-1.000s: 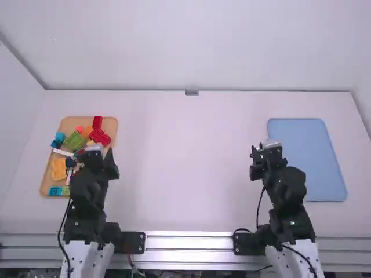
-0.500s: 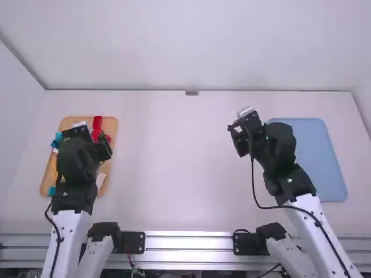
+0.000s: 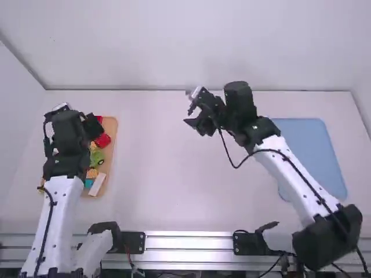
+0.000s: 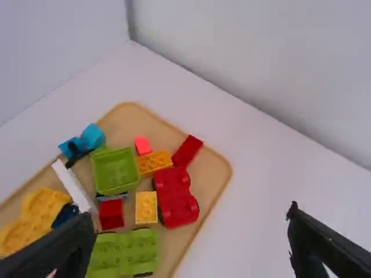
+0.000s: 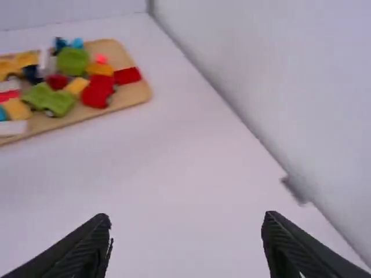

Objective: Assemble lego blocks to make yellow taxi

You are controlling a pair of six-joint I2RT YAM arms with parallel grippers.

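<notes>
In the high view my left gripper (image 3: pixel 68 119) is over the far left part of the wooden tray (image 3: pixel 112 145); in the left wrist view the left gripper (image 4: pixel 188 246) is open, nothing between its fingers. That tray holds a yellow block (image 4: pixel 146 208), an orange-yellow block (image 4: pixel 154 163), larger yellow pieces (image 4: pixel 42 213), a red car base (image 4: pixel 175 198), a green car base (image 4: pixel 124 253) and a green box-like piece (image 4: pixel 115 171). My right gripper (image 3: pixel 201 113) is above the table's far middle. Seen from its wrist, the right gripper (image 5: pixel 186 246) stands open and holds nothing.
A blue mat (image 3: pixel 313 150) lies on the right side of the table (image 3: pixel 168 174), partly under the right arm. White walls rise behind the table and at its left. A small grey bracket (image 5: pixel 297 190) sits along the back edge.
The right arm has swung left and away from the camera, from beside the blue mat to the far middle. My left gripper has moved farther out and slightly left over the tray.
</notes>
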